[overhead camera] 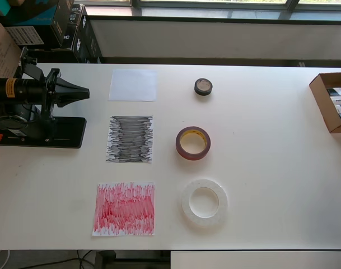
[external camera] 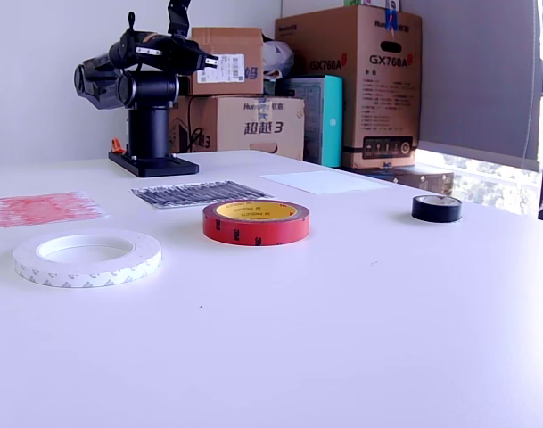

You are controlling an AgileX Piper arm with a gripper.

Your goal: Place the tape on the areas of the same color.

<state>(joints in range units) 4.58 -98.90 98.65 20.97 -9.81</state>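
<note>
Three tape rolls lie flat in a column on the white table. The small black roll point(overhead camera: 203, 87) point(external camera: 436, 208) is beside the plain white sheet point(overhead camera: 132, 84) point(external camera: 324, 181). The dark red roll point(overhead camera: 193, 143) point(external camera: 256, 222) is beside the black-scribbled sheet point(overhead camera: 130, 139) point(external camera: 200, 193). The large translucent white roll point(overhead camera: 204, 202) point(external camera: 86, 258) is beside the red-scribbled sheet point(overhead camera: 124, 208) point(external camera: 41, 208). No roll touches a sheet. My gripper point(overhead camera: 85, 93) point(external camera: 209, 61) is folded back over the arm's base, left of the white sheet in the overhead view. It looks shut and empty.
The arm's black base plate point(overhead camera: 41, 131) sits at the overhead view's left table edge. An open cardboard box point(overhead camera: 332, 101) with small items stands at the right edge. Stacked cartons point(external camera: 360, 80) stand behind the table.
</note>
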